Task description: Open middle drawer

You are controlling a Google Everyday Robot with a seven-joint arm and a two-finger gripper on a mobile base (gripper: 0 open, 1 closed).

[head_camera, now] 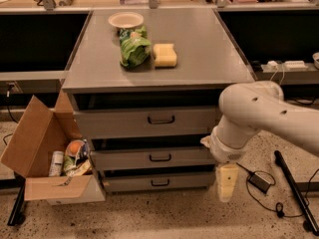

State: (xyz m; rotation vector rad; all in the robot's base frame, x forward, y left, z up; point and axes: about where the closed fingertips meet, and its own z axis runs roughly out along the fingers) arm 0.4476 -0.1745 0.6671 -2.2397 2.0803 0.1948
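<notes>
Grey middle drawer (124, 159) is sitting unopened.
Claw (227, 182) is hanging off its right end, not touching it; whether it is open or closed, cannot tell.

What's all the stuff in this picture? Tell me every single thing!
cabinet: one, grey, centre of the view
bowl: one, white, back of the cabinet top
bag: one, green, in front of the bowl
sponge: one, yellow, right of the bag
top drawer: one, grey, tallest front
middle drawer: one, grey with a black handle, below the top drawer
bottom drawer: one, grey, thinnest, lowest
cardboard box: one, brown, open on the floor left of the cabinet, packages inside
power adapter: one, black, on the floor at right
robot arm: one, white, by the cabinet's right front
end effector: one, pale yellow, pointing down, right of the bottom drawer
</notes>
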